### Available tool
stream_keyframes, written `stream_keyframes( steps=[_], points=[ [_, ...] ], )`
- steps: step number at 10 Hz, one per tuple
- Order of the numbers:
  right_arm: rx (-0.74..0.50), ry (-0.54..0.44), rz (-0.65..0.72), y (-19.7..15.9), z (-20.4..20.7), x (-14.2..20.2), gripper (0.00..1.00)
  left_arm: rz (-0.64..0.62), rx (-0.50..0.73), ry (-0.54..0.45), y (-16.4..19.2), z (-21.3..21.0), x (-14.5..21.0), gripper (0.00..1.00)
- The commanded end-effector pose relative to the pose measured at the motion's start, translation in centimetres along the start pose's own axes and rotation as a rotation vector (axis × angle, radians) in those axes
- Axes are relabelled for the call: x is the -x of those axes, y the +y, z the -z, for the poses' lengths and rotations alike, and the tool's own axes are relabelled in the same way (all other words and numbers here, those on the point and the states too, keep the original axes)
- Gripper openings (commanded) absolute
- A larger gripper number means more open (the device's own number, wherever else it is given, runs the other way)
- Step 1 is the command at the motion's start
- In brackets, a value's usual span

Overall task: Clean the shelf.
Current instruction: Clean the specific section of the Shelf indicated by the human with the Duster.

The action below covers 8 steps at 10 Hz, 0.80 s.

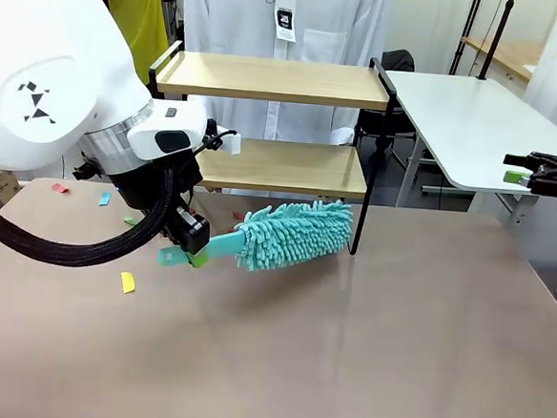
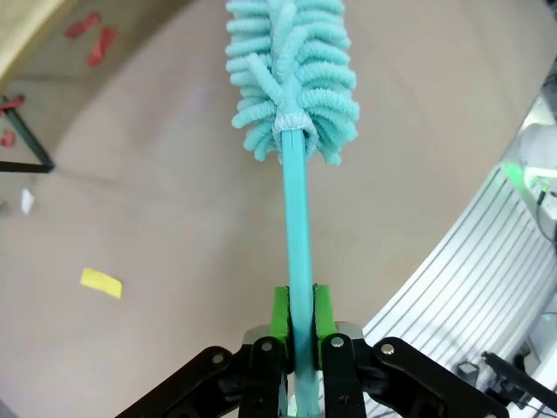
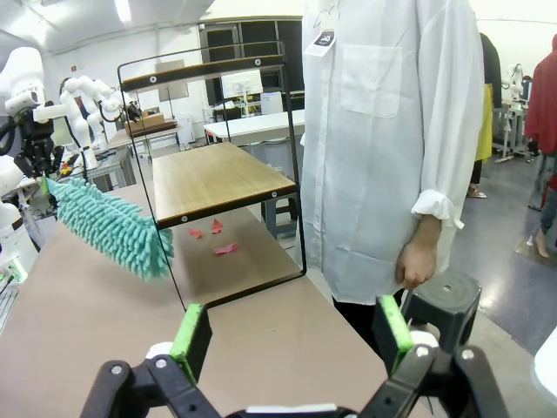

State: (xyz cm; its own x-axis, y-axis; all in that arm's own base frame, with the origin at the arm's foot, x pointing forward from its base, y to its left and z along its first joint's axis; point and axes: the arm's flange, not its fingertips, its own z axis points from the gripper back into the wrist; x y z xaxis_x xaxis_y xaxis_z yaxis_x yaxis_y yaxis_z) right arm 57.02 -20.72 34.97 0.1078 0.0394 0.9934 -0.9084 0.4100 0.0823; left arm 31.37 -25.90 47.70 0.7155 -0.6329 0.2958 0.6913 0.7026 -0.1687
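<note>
Table (image 1: 364,349) held the shelf (image 1: 281,166); left tool (image 2: 301,306) gripped the duster (image 1: 291,231), best swept flat along boards; right tool (image 3: 292,322) stood open.

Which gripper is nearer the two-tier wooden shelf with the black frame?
Left. The left gripper, clamped on the teal fluffy duster, sits just in front of the shelf, near its lower board; the right gripper hangs open far off to its right.

White table (image 1: 466,126) on grey floor (image 3: 513,287) (strip lights (image 3: 130,10) overhead).
</note>
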Motion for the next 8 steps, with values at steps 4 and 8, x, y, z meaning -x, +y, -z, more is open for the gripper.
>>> stream_keyframes(
  steps=[4, 8],
  points=[
    [-0.001, 0.001, -0.004, 0.1, 0.2, -0.2, 1.0, -0.114, -0.093, -0.071, -0.6, 0.9, -1.0, 0.13],
    [-0.001, 0.001, -0.004, 0.1, 0.2, -0.2, 1.0, -0.169, -0.107, -0.121, -1.5, 5.6, -4.3, 0.13]
  ],
)
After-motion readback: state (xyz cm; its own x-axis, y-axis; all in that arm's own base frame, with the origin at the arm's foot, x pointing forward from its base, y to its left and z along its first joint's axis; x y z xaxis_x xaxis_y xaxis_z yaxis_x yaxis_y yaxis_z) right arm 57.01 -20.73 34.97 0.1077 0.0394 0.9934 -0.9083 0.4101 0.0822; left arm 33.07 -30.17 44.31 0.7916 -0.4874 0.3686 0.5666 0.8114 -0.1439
